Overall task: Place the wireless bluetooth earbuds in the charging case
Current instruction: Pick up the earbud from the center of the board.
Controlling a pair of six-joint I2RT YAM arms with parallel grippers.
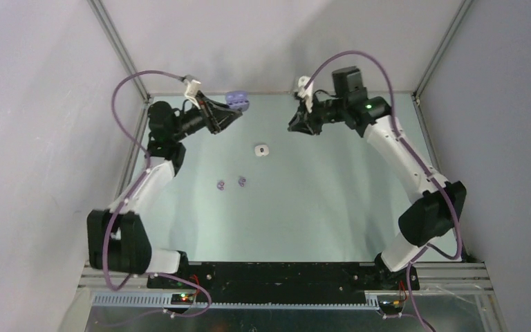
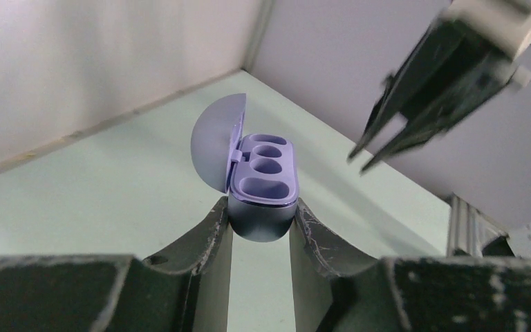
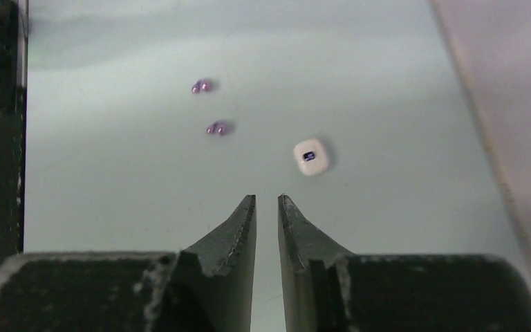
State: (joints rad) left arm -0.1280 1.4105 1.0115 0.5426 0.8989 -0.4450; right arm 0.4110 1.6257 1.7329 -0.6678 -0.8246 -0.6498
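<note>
Far left, lifted clear of the pale green matte table (image 1: pixel 332 214): pinched by the left gripper (image 2: pixel 259 216), jaws tight against the rounded dark underside of the charging case (image 2: pixel 266 166). Smooth lilac plastic, pebble-shaped. Hinged open, with the domed lid (image 2: pixel 214 138) standing up on its left side. Inside, four hollows in a row, all bare. Scuffed and scratched black on the gripper's fingers (image 2: pixel 211 242), curved inward toward the tips.

Nearer the front, down on the table and well apart from the case: a purple earbud (image 1: pixel 220 185), with a second purple earbud (image 1: pixel 242 182) just beside it. Rounded and glossy, each seemingly two small lobes; too tiny to make out more.

Right of those and farther back, lying flat: a white piece (image 1: pixel 261 149), rounded-square, with a dark mark at its middle. Too small to tell what.

Far right, hanging above the table's far end: the right gripper (image 3: pixel 267 199). Tapered black fingers almost together, only a thin slit between, nothing in it. Smeared by blur in the left wrist view, its upper part cut off by the frame there.
</note>
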